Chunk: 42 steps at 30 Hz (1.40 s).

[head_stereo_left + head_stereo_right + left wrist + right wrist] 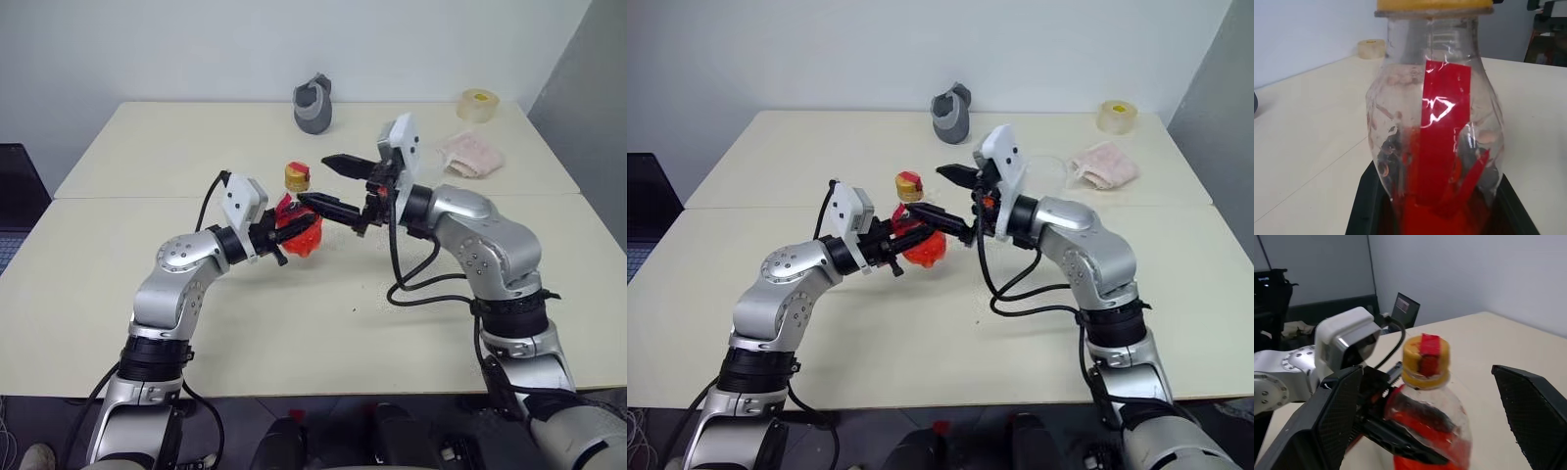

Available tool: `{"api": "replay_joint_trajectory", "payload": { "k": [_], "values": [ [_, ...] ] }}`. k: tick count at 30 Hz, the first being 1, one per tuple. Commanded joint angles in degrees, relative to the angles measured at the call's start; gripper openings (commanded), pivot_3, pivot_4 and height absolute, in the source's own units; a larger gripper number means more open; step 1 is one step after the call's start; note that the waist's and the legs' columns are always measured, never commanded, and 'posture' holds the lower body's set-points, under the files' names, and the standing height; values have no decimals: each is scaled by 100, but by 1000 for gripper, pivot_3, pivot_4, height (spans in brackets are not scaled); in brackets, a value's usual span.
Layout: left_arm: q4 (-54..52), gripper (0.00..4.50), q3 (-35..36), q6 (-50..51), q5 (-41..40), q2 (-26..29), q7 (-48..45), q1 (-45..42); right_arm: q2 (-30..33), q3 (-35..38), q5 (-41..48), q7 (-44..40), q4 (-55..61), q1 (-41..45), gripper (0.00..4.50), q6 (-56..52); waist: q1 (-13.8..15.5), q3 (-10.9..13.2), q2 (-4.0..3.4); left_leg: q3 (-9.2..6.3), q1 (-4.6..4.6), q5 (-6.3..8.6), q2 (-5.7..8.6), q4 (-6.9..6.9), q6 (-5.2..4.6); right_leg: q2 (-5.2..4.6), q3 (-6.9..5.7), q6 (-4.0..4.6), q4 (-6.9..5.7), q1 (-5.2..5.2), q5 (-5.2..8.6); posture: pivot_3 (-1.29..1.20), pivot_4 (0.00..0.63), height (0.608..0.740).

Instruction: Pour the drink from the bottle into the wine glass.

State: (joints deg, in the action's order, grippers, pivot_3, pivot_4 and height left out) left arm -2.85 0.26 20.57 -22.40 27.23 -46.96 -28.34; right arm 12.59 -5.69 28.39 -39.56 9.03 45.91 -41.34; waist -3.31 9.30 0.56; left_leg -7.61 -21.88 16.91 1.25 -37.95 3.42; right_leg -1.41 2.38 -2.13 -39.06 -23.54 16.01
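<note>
The left tool (pixel 282 233) is clamped on the lower body of the bottle (pixel 299 223), holding it upright above the cream worktop (pixel 294 323), near the middle of the surface. The bottle is a squat clear plastic type with a yellow cap (pixel 297 176) carrying a strip of red tape, and a red label (pixel 1442 132) down one side. The drink (pixel 1435 215), a bright red liquid, sits in the bottom part of the bottle, with the upper part clear. The right tool (pixel 338 186) points in from the opposite side with its two black fingers spread wide, one finger (pixel 1327 416) on each side of the bottle's neck and cap, and neither finger touching the bottle. At the far edge of the worktop stand a grey tape dispenser (pixel 313 103) and, towards the right corner, a roll of tape (pixel 477 105). A crumpled pink cloth (pixel 470 155) lies just in front of the roll, well apart from the bottle.
</note>
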Motion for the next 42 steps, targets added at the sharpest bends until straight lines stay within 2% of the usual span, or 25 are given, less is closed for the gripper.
{"api": "replay_joint_trajectory", "payload": {
  "k": [1, 7, 17, 20, 27, 28, 35, 38, 40, 42],
  "values": [
    [-214, 986, 86, -173, -43, 7, -33, -136, -185, 21, 67, 151, 57, 299, 4491, 67, 2, 0, 0, 0, 0, -1, 0, 0, 2, 0, 0, 0, 0, 0, 0, 0, 150, 740],
    [-171, 986, 92, -181, -30, 28, -50, -157, -450, -68, -144, 264, -357, 553, 4491, 304, 1, 0, 0, 0, 1, -1, 1, 0, 2, 0, 0, 0, 0, 0, 0, 0, 150, 740],
    [-207, 986, 89, -163, -35, 21, -33, -133, -497, -202, -296, 195, -650, 665, 4491, 445, -1, 0, 0, 0, 1, -1, 1, 0, 3, 0, 0, 0, 1, 0, 0, 0, 150, 740],
    [-198, 986, 86, -162, -34, 15, -28, -134, -526, -170, -225, 205, -665, 687, 3881, 411, 1, 0, 0, 0, 0, -1, 1, 0, 2, 0, -1, 0, 1, 0, 0, 0, 150, 740],
    [-222, 986, 68, -152, -33, 2, -17, -95, -582, -44, -99, 279, -655, 729, 1465, 325, 0, 0, 0, -1, 0, -1, 1, 0, 2, 0, -1, 0, 1, 0, 0, 0, 150, 740],
    [-238, 986, 65, -146, -37, 2, -14, -85, -594, -21, -78, 297, -650, 731, 1239, 303, 1, 0, 0, 0, 1, -1, 1, 0, 2, 0, 0, 0, 0, 0, 0, 0, 150, 740],
    [-333, 986, 41, -112, -64, 0, -8, -9, -609, 146, 148, 320, -623, 819, 1244, -53, 1, 0, 0, 0, 1, -1, 1, 0, 2, 0, 0, 0, 0, -1, 0, 0, 150, 740],
    [-390, 986, 40, -97, -78, 12, -19, 40, -352, 11, 33, -49, -611, 929, 1244, 145, 1, 0, -1, 0, 0, -1, 1, 0, 2, 0, 0, 0, 0, -1, 0, 0, 150, 740],
    [-435, 986, 56, -99, -83, 54, -55, 97, 65, -402, -492, -541, -606, 943, 1244, 854, 1, 0, -1, 0, 0, -1, 2, 0, 2, -1, 0, 0, 2, -1, 0, 0, 150, 740],
    [-436, 986, 94, -102, -88, 102, -89, 133, 201, -421, -502, -596, -656, 976, 1244, 812, 0, 0, -1, 2, 1, 3, 3, 0, -5, 0, 0, 0, 3, 0, 0, 0, 150, 740]
  ]
}}
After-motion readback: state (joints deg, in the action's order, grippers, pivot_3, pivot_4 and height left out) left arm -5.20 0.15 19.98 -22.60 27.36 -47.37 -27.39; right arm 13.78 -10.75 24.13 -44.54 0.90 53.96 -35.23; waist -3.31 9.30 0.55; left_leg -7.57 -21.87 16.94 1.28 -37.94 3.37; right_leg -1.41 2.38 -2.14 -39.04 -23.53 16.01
